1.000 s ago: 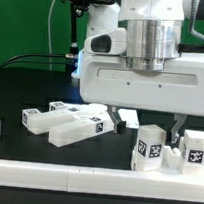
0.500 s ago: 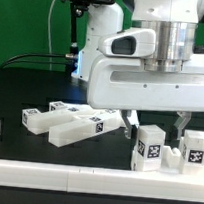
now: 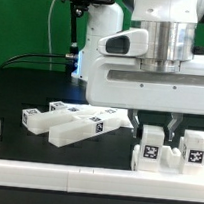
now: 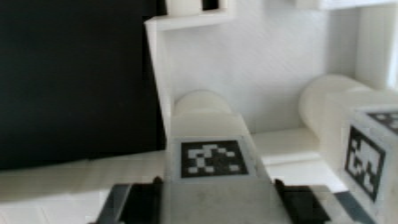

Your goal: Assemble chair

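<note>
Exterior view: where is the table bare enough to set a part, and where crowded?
Bare: the table behind the lying parts, toward the exterior view's left, and the strip between them and the front rail. Crowded: the exterior view's right, upright parts at the fingers.

Black tabletop (image 3: 20, 98) spreads wide here, and behind it a green backdrop (image 3: 27, 13) fills the exterior view's left. A dark cable (image 3: 39, 54) arcs across the green. Along the near edge, a long white rail (image 3: 54, 172) lies flat.
</note>
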